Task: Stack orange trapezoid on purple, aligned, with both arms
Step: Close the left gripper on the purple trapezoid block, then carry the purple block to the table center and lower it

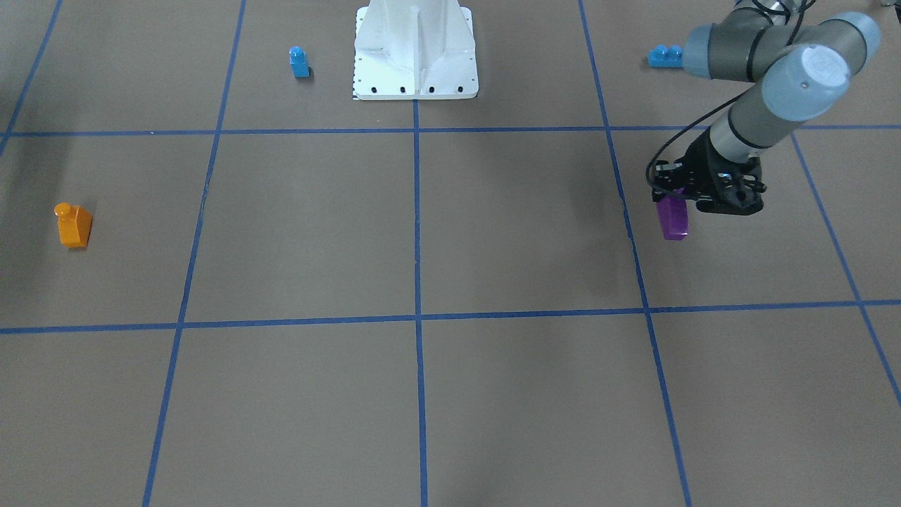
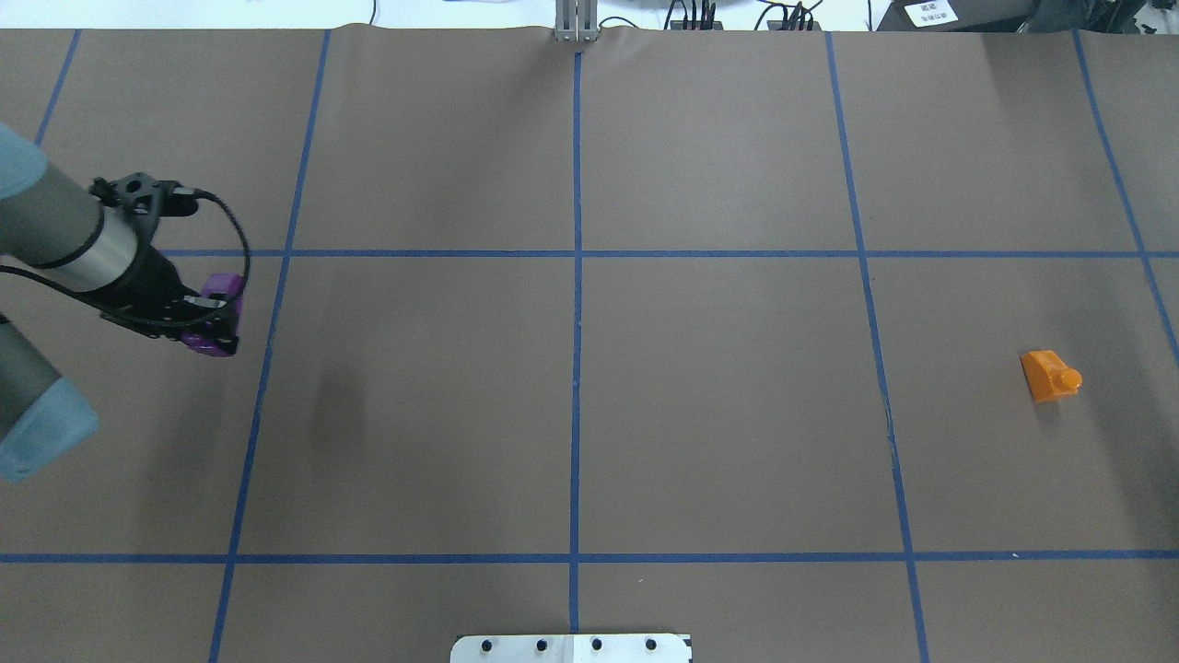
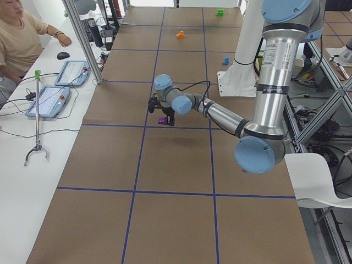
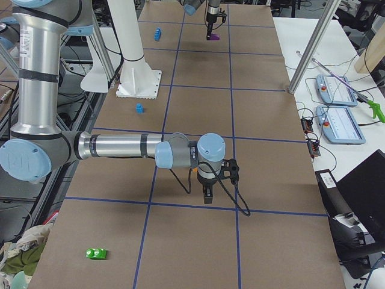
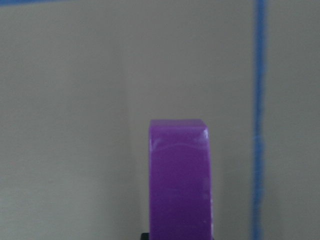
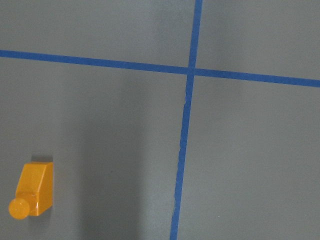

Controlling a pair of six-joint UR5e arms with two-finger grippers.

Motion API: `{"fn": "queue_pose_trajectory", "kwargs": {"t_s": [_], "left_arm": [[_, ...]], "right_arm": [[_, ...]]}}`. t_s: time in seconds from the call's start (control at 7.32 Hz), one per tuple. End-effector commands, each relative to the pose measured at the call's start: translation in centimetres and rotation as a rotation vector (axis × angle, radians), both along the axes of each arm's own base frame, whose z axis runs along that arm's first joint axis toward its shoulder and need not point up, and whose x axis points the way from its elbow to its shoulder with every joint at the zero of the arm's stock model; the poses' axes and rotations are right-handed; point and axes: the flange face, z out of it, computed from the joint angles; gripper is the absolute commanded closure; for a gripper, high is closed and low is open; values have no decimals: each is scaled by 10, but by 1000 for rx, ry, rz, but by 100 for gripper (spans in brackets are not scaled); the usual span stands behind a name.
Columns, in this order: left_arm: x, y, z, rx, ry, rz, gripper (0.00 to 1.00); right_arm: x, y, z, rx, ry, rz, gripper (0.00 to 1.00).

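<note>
Grips the purple brick [image 1: 673, 222] in the left claw [image 1: 679, 197], on the table's [image 1: 493, 232] left side, just beside a blue tape line [image 1: 619, 190]. Shows the orange brick [image 1: 74, 225] resting on the table far off to the right, well apart from the purple one. The right claw [image 4: 207, 194] is open.

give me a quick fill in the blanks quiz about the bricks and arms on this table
1. The purple brick is held by the left tool, not the ____ one.
2. The orange brick has ____ stud on top.
3. The small brick nearest the white base is ____ in colour.

Missing words: right; one; blue
</note>
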Motion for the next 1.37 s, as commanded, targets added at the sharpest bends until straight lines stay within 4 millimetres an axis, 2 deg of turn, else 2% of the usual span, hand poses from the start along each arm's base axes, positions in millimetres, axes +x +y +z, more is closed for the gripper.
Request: {"fn": "queue_pose_trajectory", "kwargs": {"t_s": [0.0,0.14,0.27,0.41,0.55,0.68,0.96,1.23], "left_arm": [[123,40,-108,-23,30,-17,100],[169,35,-156,-28,11,7,100],[225,31,-196,-11,-14,23,100],[288,37,-217,38,-70,15,100],[321,27,-244,38,-90,17,100],[335,27,-252,23,-99,15,100],[358,21,-231,1,-69,-16,100],[351,9,-230,-4,-79,-36,100]], "right_arm": [[-2,1,6,-1,-34,-2,0],[-3,4,9,-8,-43,-4,0],[-4,10,20,-35,-72,-7,0],[-7,16,30,-52,-135,-7,0],[-8,22,31,-13,-152,-11,0],[-8,29,33,38,-155,-13,0],[-8,30,43,38,-158,-15,0],[-8,31,43,40,-159,-15,0]]}}
